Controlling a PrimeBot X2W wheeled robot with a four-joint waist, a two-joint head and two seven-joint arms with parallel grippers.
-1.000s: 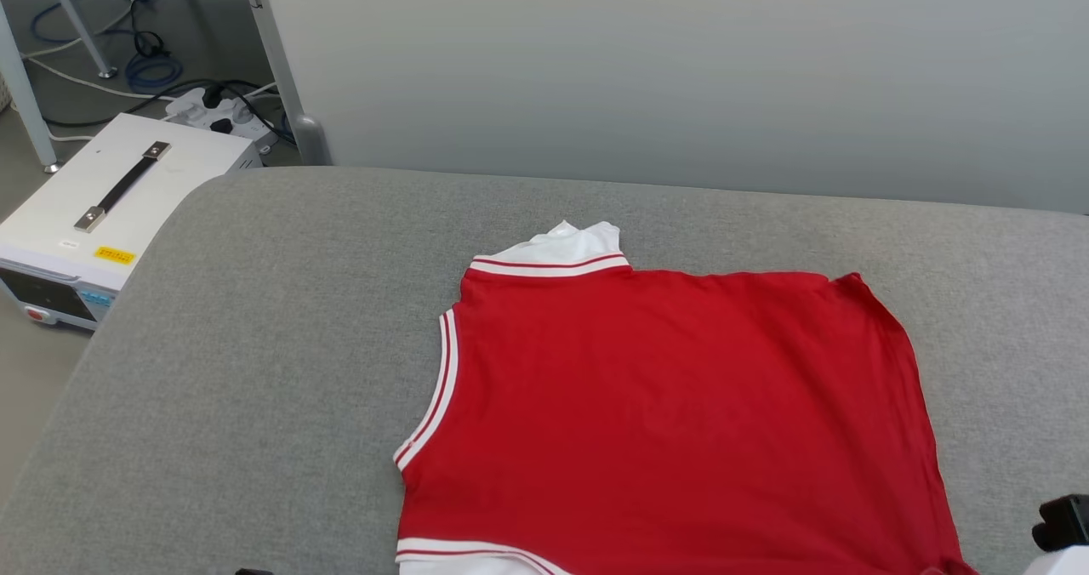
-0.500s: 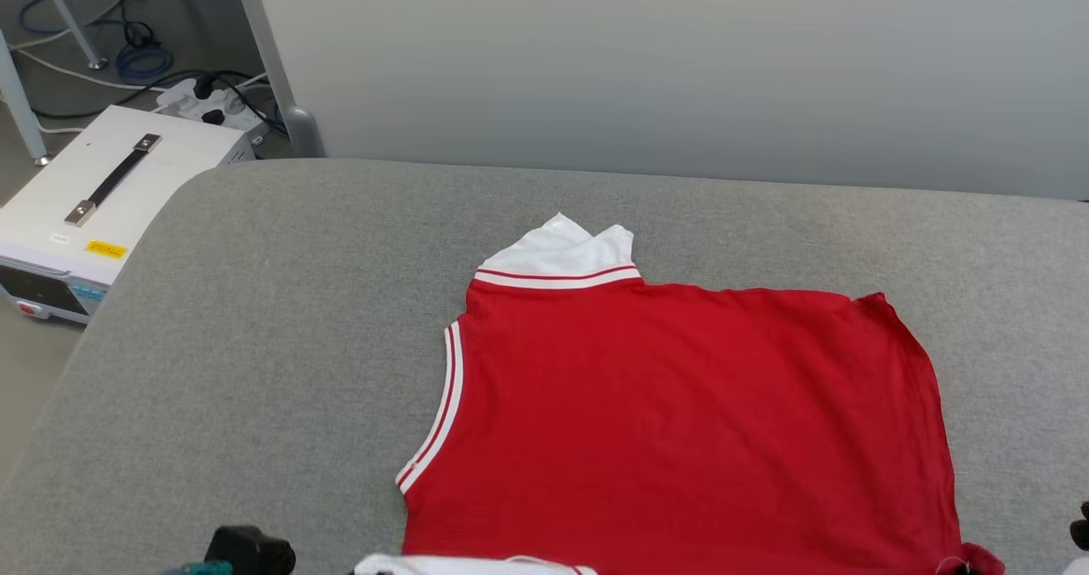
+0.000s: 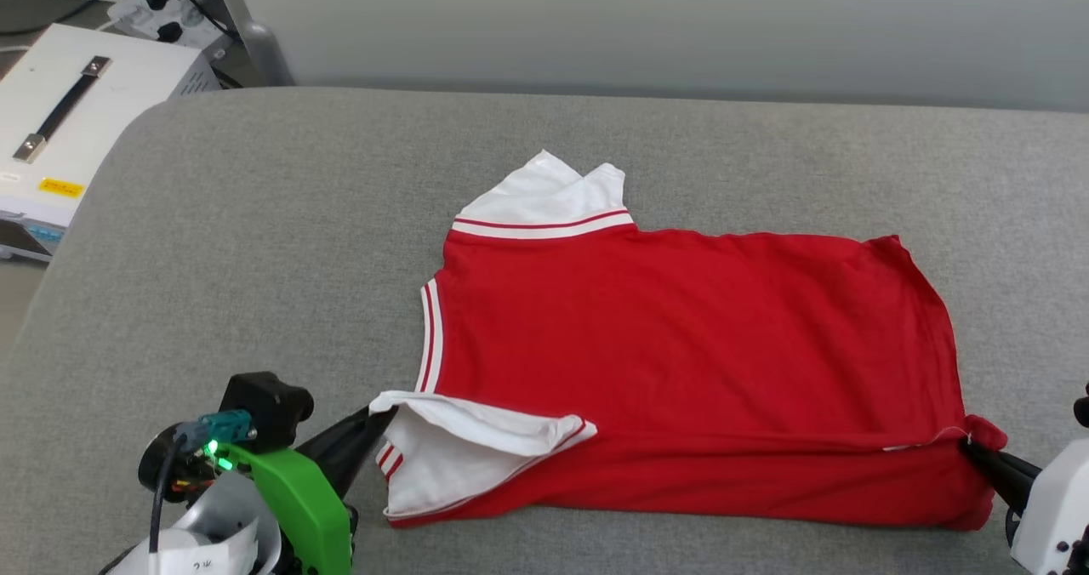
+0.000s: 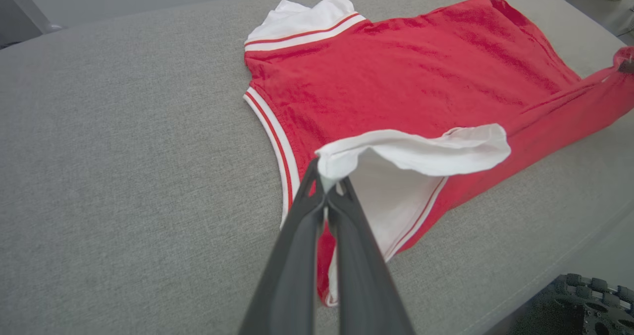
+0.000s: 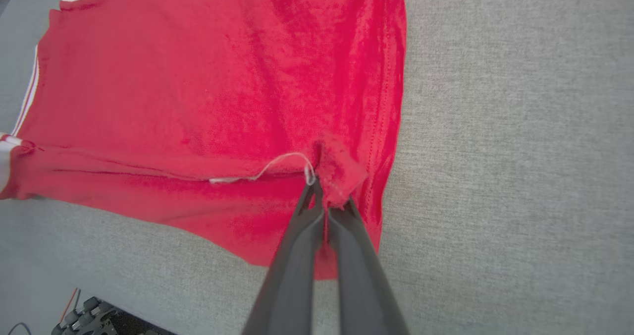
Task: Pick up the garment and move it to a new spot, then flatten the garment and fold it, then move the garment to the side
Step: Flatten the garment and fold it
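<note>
Head view: the garment (image 3: pixel 681 345), a red jersey with white sleeves, lies spread lengthwise on the grey padded table (image 3: pixel 255 243), collar end to the left and hem to the right. Its near long edge is raised off the cloth. The left gripper (image 3: pixel 380 422) is pinched on the near white sleeve (image 3: pixel 476 452), and the right gripper (image 3: pixel 970 446) is pinched on the near hem corner. I judge this to be the fold step, with flattening done and the near side folded in only part way, toward the middle. Off the table's left end stands a white case (image 3: pixel 76 124) with a black carry handle. Its lid is closed, so what it holds cannot be told.

Left wrist view: the two dark fingers are closed tight together on the sleeve's edge. The sleeve curls open above them, and its red-striped trim hangs below.

Right wrist view: the fingers are clamped on a bunched bit of red hem. What looks like a loose white thread (image 5: pixel 267 169) trails from the pinch, though the view is too soft to be sure.

The next move calls for both arms to let go about here, leaving the raised edge near the garment's middle.
</note>
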